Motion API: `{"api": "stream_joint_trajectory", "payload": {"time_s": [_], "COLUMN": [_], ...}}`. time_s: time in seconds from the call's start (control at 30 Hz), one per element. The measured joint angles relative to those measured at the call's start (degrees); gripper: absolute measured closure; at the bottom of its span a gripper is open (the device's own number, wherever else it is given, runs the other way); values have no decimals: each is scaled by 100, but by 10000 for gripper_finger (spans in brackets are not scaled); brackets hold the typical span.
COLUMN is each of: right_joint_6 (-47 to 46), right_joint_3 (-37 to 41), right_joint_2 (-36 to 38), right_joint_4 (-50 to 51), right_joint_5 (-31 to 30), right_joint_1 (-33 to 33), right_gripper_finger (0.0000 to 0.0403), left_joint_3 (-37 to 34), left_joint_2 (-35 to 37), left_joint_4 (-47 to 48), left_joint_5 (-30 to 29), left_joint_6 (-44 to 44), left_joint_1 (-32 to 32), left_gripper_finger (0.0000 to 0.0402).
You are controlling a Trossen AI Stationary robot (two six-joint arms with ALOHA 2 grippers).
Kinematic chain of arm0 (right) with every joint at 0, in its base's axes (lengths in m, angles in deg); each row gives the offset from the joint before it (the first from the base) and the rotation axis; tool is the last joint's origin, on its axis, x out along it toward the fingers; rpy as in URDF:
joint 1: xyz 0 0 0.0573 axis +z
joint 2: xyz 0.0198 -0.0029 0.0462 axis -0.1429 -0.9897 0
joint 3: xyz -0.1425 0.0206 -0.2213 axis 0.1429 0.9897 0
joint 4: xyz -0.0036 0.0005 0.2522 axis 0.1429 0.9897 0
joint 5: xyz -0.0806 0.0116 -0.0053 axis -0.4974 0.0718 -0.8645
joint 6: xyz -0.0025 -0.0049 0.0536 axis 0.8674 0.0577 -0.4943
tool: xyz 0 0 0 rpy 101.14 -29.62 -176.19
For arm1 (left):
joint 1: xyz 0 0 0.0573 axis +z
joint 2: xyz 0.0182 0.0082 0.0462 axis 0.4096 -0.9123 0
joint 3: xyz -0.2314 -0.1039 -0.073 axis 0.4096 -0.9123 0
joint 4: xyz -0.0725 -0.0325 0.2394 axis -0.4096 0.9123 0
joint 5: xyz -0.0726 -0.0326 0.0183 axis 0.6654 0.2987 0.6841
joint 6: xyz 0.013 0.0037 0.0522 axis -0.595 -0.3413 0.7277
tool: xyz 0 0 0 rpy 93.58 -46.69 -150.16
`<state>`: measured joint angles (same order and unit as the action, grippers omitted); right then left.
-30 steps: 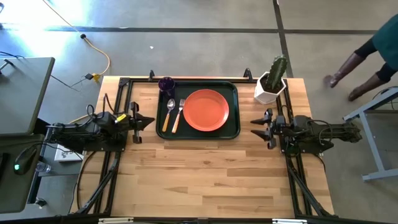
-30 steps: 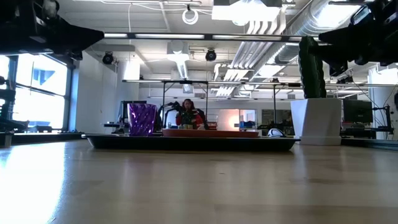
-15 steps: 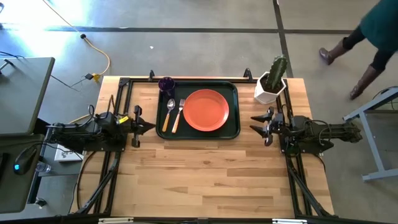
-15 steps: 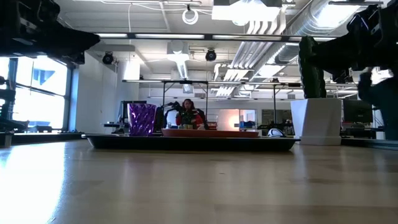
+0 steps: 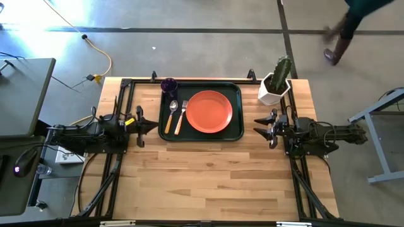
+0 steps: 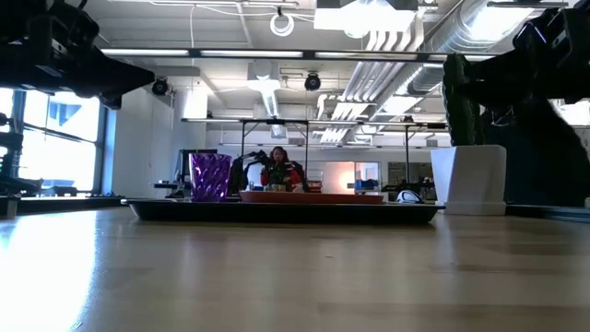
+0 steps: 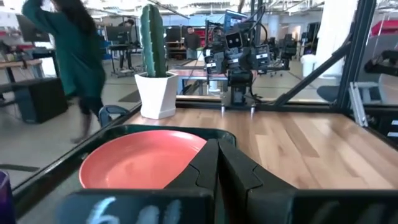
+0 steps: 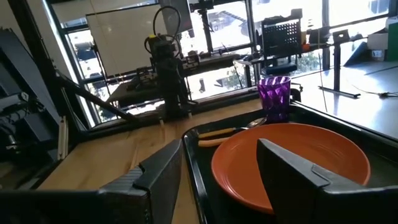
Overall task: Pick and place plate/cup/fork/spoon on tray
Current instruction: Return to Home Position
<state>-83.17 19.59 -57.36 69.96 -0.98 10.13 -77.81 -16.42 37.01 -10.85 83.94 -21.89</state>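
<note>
Both tools hang off the tray's ends over the wooden bench (image 5: 214, 176): left tool (image 5: 151, 125) pressed together, right tool (image 5: 260, 128) spread, neither holding anything. Inside the dark green rectangular tray (image 5: 238, 110) lie the round orange-red plate (image 5: 209, 111), then the wooden-handled fork (image 5: 181, 117) and spoon (image 5: 170, 116). The small purple cup (image 5: 168, 85) stands at its far left corner, apparently inside the rim.

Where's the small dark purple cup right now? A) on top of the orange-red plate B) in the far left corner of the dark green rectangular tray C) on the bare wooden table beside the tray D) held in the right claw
B: the small dark purple cup stands in the far left corner of the dark green rectangular tray, beyond the wooden-handled spoon.
</note>
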Motion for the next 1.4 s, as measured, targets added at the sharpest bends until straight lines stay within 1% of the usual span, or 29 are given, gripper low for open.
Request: {"api": "stream_joint_trajectory", "payload": {"time_s": [0.07,0.2,0.37,1.4], "right_joint_6": [12,-10,-14,-14], "right_joint_3": [0,1,2,4], "right_joint_2": [0,0,0,0], "right_joint_4": [0,0,0,0], "right_joint_5": [2,4,4,4], "right_joint_1": [-1,-2,-2,-2], "right_gripper_finger": [204,204,204,204], "left_joint_3": [0,0,0,0], "left_joint_2": [-8,-11,-13,-15], "left_joint_4": [0,2,2,4], "left_joint_5": [0,0,25,31], "left_joint_6": [-103,26,-143,-147], "left_joint_1": [0,0,0,0], "left_gripper_finger": [401,401,401,401]}}
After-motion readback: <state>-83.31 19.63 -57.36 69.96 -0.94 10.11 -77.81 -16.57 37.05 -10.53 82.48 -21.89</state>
